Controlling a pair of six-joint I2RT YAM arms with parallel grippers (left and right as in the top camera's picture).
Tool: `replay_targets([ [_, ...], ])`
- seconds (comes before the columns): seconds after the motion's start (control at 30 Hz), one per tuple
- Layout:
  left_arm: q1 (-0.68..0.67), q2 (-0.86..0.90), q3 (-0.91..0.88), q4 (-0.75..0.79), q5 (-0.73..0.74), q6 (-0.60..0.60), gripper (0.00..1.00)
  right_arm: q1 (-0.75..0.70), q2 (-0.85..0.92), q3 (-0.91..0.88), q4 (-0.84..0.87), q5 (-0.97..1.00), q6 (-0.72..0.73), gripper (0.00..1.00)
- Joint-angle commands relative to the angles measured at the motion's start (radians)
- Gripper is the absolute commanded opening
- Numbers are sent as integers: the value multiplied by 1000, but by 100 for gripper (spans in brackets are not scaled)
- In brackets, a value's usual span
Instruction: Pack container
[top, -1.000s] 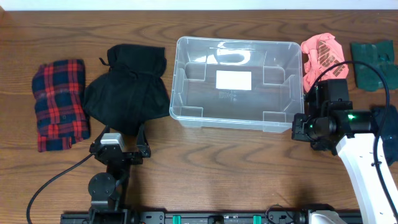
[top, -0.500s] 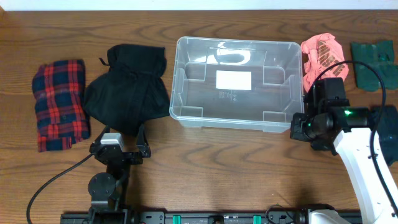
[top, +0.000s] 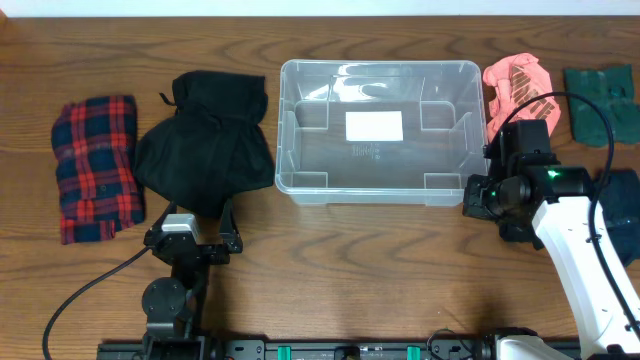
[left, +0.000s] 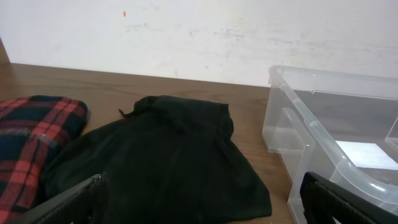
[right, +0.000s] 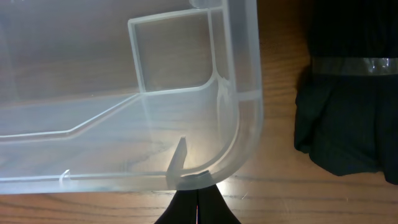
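The clear plastic container (top: 281, 130) stands empty at the table's middle, with a white label (top: 374, 126) on its bottom. My right gripper (top: 472, 197) is shut, and its tips touch the container's near right corner rim (right: 245, 93). In the right wrist view the closed fingers (right: 198, 191) meet just under that rounded corner. My left gripper (top: 192, 218) is open and empty, well above the table at the near edge of a black garment (top: 205, 145). In the left wrist view its fingers (left: 202, 190) frame that garment (left: 168, 149), with the container (left: 311, 130) to the right.
A red and blue plaid cloth (top: 95, 165) lies at far left. A pink garment (top: 515, 85) and a green cloth (top: 598, 100) lie at the back right. A dark garment (top: 622, 205) lies by the right arm and also shows in the right wrist view (right: 348, 112).
The container has shifted slightly left and away. My right gripper has moved left with it, staying at the near right corner. The left arm has not moved.
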Motion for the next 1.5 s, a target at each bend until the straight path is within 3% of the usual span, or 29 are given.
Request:
replay_targets([
  [0.0,-4,-6,-14,-37,7,2,98,-5,6,-3,-4,-8,15,1],
  [0.3,-4,-6,-14,-37,7,2,98,-51,-14,101,-166,3,-43,1],
  [0.5,-4,-6,-14,-37,7,2,98,-148,-74,194,-184,50,-45,1],
  [0.87,-4,-6,-14,-37,7,2,98,-475,-174,237,-50,218,81,1],
  [1.23,-4,-6,-14,-37,7,2,98,-723,-52,196,56,169,131,2],
  [1.27,-4,-6,-14,-37,7,2,98,-732,-29,196,56,164,131,8],
  [1.4,-4,-6,-14,-37,7,2,98,-735,67,196,68,165,131,47],
  [1.47,-4,-6,-14,-37,7,2,98,-735,126,196,73,165,122,59],
])
